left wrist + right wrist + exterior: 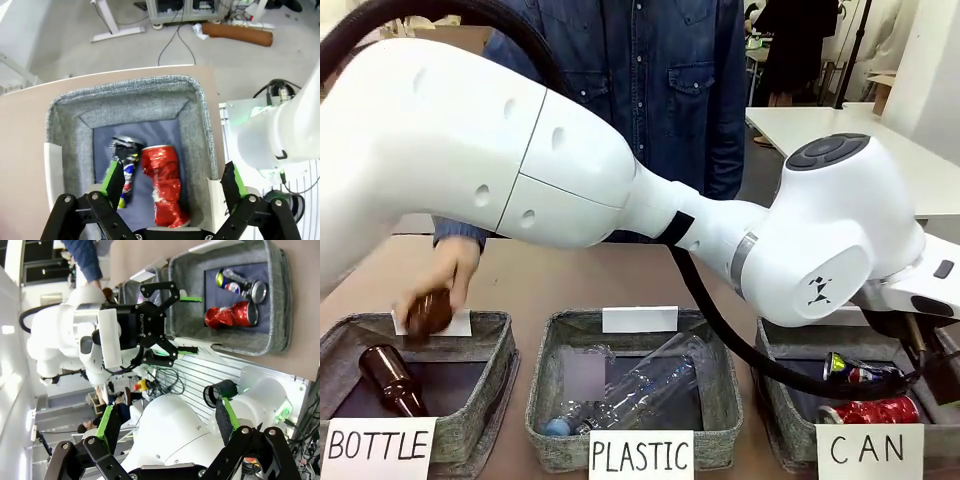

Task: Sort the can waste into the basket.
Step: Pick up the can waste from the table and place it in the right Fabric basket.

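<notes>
The grey CAN basket (778, 398) stands at the right end of the row. Both cans lie inside it, side by side. The dark Pepsi can (861, 371) is crushed and rests behind the shiny red can (871, 410). In the left wrist view my left gripper (173, 176) hangs open above the basket (125, 87), its fingers either side of the Pepsi can (122, 167) and the red can (165, 185), apart from both. The right wrist view shows my right gripper (166, 419) open and holding nothing, off to the side, with the left gripper (191, 324) over the basket (277, 300).
A person's hand (448, 268) lowers a brown bottle (428, 311) at the BOTTLE basket (503, 352), where another brown bottle (390, 380) lies. The PLASTIC basket (726, 392) in the middle holds clear bottles (645, 385). My left arm spans the table above the baskets.
</notes>
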### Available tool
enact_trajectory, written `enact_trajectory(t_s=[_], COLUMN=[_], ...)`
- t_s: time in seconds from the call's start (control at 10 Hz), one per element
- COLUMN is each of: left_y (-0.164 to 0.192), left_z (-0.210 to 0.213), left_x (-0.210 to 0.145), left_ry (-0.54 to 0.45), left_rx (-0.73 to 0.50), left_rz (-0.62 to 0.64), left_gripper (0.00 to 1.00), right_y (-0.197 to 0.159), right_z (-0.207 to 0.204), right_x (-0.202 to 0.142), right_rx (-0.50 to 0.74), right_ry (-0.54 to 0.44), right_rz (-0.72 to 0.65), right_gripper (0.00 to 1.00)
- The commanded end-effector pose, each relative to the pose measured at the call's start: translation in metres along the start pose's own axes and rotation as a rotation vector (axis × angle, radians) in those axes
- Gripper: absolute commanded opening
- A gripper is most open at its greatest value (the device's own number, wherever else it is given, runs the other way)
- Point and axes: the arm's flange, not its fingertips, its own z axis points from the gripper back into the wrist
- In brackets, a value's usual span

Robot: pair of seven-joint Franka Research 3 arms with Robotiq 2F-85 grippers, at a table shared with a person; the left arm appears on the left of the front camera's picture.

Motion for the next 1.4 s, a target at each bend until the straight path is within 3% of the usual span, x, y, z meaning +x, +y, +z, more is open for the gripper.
enact_trajectory(t_s=[0.0,0.2,0.4,0.6,0.7,0.8,1.0,1.3], left_y=[-0.009,-0.005,0.005,0.021,0.026,0.025,0.025,0.029], left_z=[0.009,0.056,0.106,0.151,0.155,0.154,0.166,0.180], left_x=[-0.005,-0.027,-0.069,-0.121,-0.133,-0.138,-0.148,-0.153], left_ry=[0.113,0.258,0.329,0.307,0.220,0.239,0.161,0.162], left_rx=[0.041,0.029,0.022,0.068,0.023,0.019,-0.032,0.021], left_rz=[0.011,-0.058,-0.064,0.057,0.081,0.059,0.051,0.063], left_gripper=[1.00,1.00,1.00,1.00,1.00,1.00,1.00,1.00], right_y=[0.003,0.003,0.003,0.003,0.003,0.003,0.003,0.003], right_z=[0.000,0.000,0.000,0.000,0.000,0.000,0.000,0.000], right_x=[0.002,0.002,0.002,0.002,0.002,0.002,0.002,0.002], right_rx=[0.007,0.007,0.007,0.007,0.007,0.007,0.007,0.007], right_ry=[-0.023,-0.023,-0.023,-0.023,-0.023,-0.023,-0.023,-0.023], right_rz=[-0.020,-0.020,-0.020,-0.020,-0.020,-0.020,-0.020,-0.020], right_gripper=[1.00,1.00,1.00,1.00,1.00,1.00,1.00,1.00])
